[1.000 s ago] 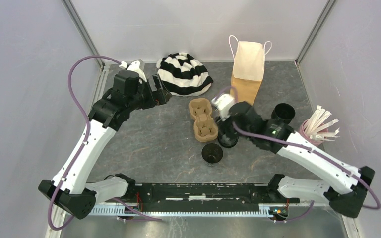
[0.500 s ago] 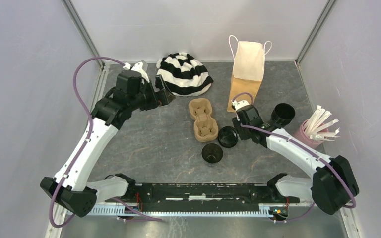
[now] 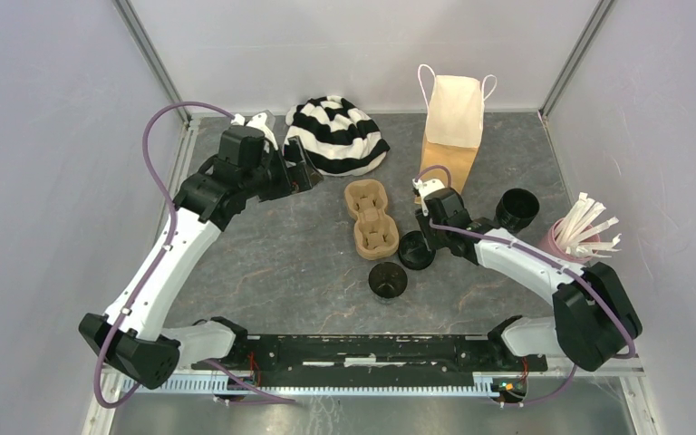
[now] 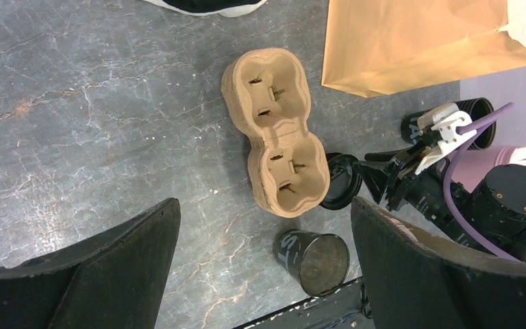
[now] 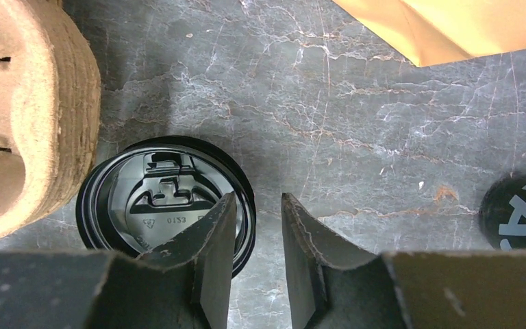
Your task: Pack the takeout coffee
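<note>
Two black coffee cups are waiting uncapped, and the packing is barely getting under way. Lowest in the overhead frame, just below centre, the nearer cup (image 3: 387,281) is standing open-mouthed on the grey table (image 3: 263,263). Just above it a lone black lid (image 3: 414,251) is lying flat, right against the lower end of the moulded-cardboard carrier (image 3: 370,217); no second lid is showing. The right gripper (image 5: 257,200) is reaching down at this lid. Its jaws are standing a narrow gap apart and straddling the rim, one finger over the lid and the other outside it. They are not pinching it yet. The carrier's two wells are holding nothing. Right of centre the other cup (image 3: 517,208) is standing open too, near a pink cup of white sticks (image 3: 573,237). In the upper left the left gripper (image 3: 299,170) is hovering with jaws spread wide, gripping nothing, next to a striped cloth (image 3: 337,136). Farthest back, upper centre-right, the brown paper bag (image 3: 449,145) is standing upright, its inside hidden. By the look of it, capping the cups, seating them in the carrier and bagging them are all waiting to be done.
</note>
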Robot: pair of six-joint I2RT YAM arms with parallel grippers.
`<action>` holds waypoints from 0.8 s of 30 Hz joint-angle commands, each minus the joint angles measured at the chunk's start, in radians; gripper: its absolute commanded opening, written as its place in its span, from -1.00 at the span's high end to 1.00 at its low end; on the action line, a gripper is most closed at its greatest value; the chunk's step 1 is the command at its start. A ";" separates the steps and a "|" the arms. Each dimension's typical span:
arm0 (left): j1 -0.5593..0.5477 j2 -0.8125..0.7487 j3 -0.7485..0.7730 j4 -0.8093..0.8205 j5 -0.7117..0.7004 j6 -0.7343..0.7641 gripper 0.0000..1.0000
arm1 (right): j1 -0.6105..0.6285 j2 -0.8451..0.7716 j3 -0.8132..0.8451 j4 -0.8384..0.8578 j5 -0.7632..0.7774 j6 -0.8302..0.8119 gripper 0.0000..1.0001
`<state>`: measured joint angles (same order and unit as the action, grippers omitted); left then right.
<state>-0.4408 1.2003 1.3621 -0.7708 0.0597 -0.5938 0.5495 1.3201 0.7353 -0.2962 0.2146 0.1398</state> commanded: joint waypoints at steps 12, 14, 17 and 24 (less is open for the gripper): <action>-0.004 0.036 0.059 0.013 0.024 0.041 -0.99 | -0.002 0.022 0.026 0.069 -0.029 -0.054 0.46; -0.004 0.036 0.060 0.013 0.025 0.043 -0.99 | -0.002 0.025 0.028 0.068 -0.035 -0.061 0.55; -0.005 0.039 0.063 0.013 0.024 0.045 -0.99 | -0.003 0.027 0.031 0.070 -0.046 -0.064 0.62; -0.004 0.052 0.069 0.014 0.026 0.053 -0.99 | -0.002 0.013 0.049 0.038 -0.049 -0.065 0.87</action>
<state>-0.4408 1.2419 1.3830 -0.7723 0.0631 -0.5919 0.5495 1.3418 0.7368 -0.2638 0.1730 0.0807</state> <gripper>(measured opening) 0.994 0.084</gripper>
